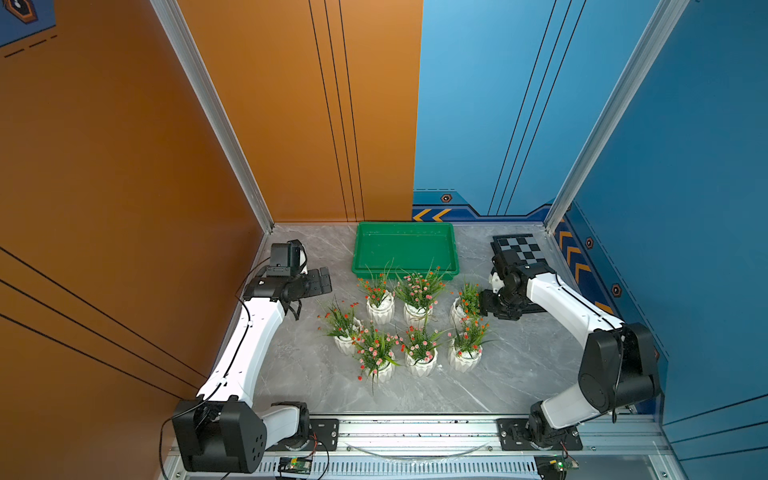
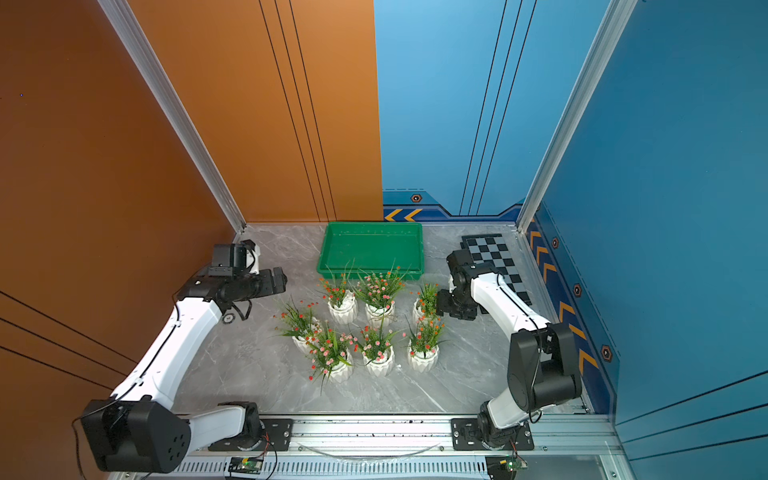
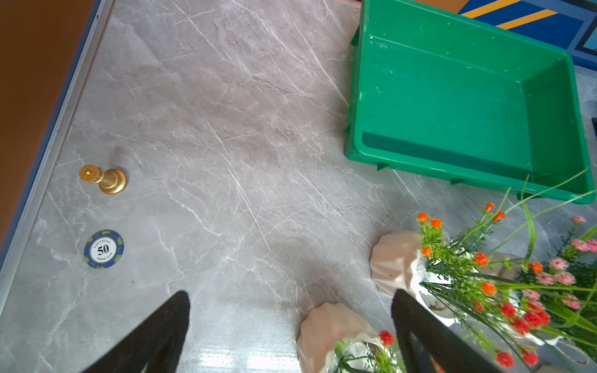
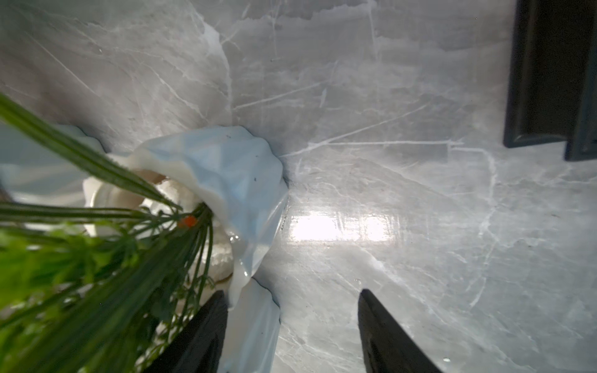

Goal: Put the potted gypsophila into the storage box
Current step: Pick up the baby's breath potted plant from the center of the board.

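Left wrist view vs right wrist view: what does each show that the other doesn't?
Only left wrist: the storage box with nothing in it, a gold pawn, a poker chip marked 50, and several pots with red, orange and pink blossoms.

Only right wrist: a close-up of one potted gypsophila, its wall between the fingers of the right end effector, plus a black panel edge.

Both: the marble table, white ribbed pots and open black fingers.
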`<state>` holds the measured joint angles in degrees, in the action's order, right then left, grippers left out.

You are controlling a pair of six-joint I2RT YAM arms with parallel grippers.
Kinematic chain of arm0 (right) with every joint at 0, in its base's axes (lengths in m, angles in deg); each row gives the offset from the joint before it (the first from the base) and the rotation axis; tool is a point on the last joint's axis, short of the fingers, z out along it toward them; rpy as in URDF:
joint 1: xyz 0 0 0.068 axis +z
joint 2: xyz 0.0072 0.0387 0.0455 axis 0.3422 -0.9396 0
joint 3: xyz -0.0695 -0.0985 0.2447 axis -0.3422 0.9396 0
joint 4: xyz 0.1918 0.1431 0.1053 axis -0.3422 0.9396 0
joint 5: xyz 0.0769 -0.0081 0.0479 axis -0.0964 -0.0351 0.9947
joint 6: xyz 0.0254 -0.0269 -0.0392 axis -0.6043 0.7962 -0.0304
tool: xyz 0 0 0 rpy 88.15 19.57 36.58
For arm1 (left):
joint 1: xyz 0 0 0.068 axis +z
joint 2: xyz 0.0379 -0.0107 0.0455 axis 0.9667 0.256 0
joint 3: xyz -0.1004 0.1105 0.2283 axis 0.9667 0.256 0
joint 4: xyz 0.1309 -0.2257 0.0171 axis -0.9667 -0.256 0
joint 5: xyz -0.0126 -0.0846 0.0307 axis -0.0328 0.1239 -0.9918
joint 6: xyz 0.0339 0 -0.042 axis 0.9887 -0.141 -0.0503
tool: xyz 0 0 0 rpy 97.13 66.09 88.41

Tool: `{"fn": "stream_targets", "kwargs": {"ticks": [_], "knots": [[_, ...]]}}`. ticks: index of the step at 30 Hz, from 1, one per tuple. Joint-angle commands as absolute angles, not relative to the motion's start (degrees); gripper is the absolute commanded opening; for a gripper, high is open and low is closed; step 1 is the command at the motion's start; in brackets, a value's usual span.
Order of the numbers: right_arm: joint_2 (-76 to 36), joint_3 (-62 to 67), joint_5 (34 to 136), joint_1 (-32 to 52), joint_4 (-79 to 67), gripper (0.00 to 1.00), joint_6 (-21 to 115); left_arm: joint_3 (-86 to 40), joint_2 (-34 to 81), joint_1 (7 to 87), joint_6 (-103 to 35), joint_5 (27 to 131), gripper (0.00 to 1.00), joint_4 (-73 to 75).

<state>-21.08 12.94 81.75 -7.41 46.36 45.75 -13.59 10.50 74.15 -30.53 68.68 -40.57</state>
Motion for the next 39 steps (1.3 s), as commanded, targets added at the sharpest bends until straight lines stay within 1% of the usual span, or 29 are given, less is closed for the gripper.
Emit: {"fn": "stream_targets", "kwargs": {"ticks": [1, 6, 10, 19, 27, 30, 32, 36, 39], "knots": [[-21.67, 11.0, 82.38, -6.8, 45.32, 0.66, 44.59, -15.04, 10.55, 74.46, -31.38, 69.77, 0.98, -41.86], [-22.96, 10.22, 82.58, -6.69, 44.8, 0.66, 44.72, -15.5, 10.73, 74.44, -31.56, 69.78, 0.98, -41.88], [-24.14, 9.81, 83.53, -6.58, 43.87, 0.63, 44.92, -15.76, 10.89, 74.37, -31.74, 69.97, 0.98, -41.88], [-26.24, 8.86, 83.48, -6.34, 42.34, 0.52, 45.27, -15.65, 10.88, 74.11, -31.99, 69.69, 0.98, -41.92], [-27.31, 8.54, 80.91, -4.94, 42.34, 0.39, 45.48, -15.45, 10.95, 73.93, -32.2, 69.45, 0.98, -41.88], [-27.66, 8.41, 80.68, -4.57, 42.25, 0.29, 45.64, -15.47, 11.05, 73.84, -32.33, 69.42, 0.98, -41.88], [-27.74, 8.4, 80.03, -4.37, 42.28, 0.27, 45.59, -15.55, 11.2, 73.77, -32.43, 69.42, 0.98, -41.88], [-27.94, 8.3, 79.09, -3.88, 42.3, 0.2, 45.66, -15.48, 11.4, 73.6, -32.74, 69.53, 0.98, -41.88], [-28.0, 8.24, 78.63, -3.67, 42.34, 0.19, 45.75, -15.48, 11.46, 73.58, -32.78, 69.52, 0.98, -41.88]]}}
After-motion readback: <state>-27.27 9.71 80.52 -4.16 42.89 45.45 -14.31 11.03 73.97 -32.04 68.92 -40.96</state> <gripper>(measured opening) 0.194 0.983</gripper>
